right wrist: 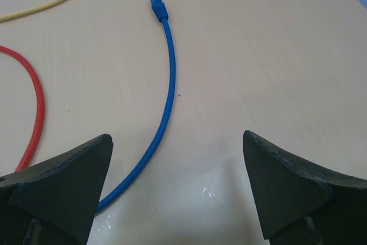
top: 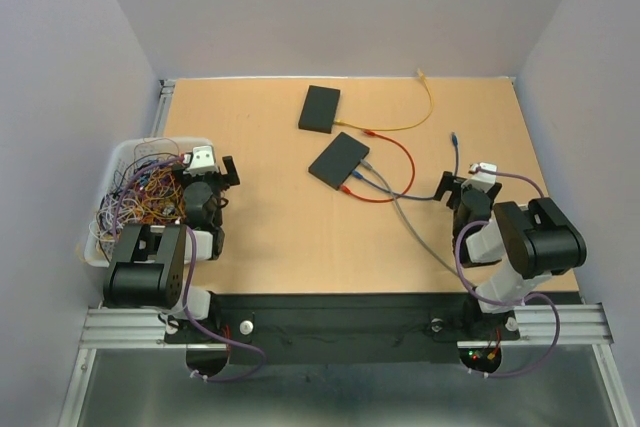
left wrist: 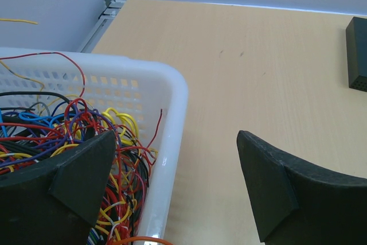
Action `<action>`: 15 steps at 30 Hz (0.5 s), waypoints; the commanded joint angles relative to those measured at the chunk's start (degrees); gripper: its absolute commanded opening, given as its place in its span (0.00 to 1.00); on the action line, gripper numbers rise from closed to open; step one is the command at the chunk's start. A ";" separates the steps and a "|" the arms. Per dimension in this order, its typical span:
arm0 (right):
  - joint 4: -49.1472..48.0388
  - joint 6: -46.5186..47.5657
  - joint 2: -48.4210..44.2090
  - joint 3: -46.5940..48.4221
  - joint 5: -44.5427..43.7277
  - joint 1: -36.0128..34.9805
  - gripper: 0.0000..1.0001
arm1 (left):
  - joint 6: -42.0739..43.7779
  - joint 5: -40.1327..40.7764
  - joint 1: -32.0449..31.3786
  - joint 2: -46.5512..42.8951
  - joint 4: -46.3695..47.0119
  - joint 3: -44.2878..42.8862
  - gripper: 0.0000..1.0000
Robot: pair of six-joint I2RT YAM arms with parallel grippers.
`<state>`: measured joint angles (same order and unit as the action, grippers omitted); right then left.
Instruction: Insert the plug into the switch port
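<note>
Approach stage, nothing grasped; right gripper [right wrist: 178,164] spread wide and empty, the free plug [right wrist: 156,5] of the blue cable [right wrist: 168,84] lying at its 12 o'clock; left gripper [left wrist: 178,170] likewise spread, straddling the wire basket [left wrist: 172,101] rim; next, probably: descend on plug, pinch, carry toward switch [top: 340,160] at 9 o'clock.

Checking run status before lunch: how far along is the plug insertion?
Done: nothing; the blue plug lies loose on the table, away from the switch. In hand: nothing; the right gripper is open over the blue cable, the left gripper open by the wire basket. Remaining: grab the plug, carry it to the switch, push it in.
</note>
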<state>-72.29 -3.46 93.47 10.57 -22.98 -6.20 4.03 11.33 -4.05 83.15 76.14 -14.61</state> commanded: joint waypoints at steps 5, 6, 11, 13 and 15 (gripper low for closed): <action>-7.95 -1.02 -0.92 0.77 4.35 1.01 1.00 | 0.36 0.01 0.10 0.25 12.28 0.64 0.99; -7.95 -1.11 -0.75 0.86 4.35 1.01 1.00 | 0.45 0.01 0.10 0.34 12.28 0.64 0.99; -8.04 -0.93 -0.83 0.77 4.44 1.01 1.00 | 0.36 0.01 0.10 0.25 12.28 0.72 0.99; -8.04 -0.84 -0.83 0.86 4.44 1.01 1.00 | 0.28 0.01 0.10 0.25 12.28 0.64 0.99; -8.04 -0.93 -0.83 0.86 4.44 1.01 1.00 | 0.45 0.01 0.10 0.34 12.28 0.64 0.99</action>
<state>-73.76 -4.34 93.38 11.11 -18.83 -5.52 4.03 11.33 -4.05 83.15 76.14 -14.61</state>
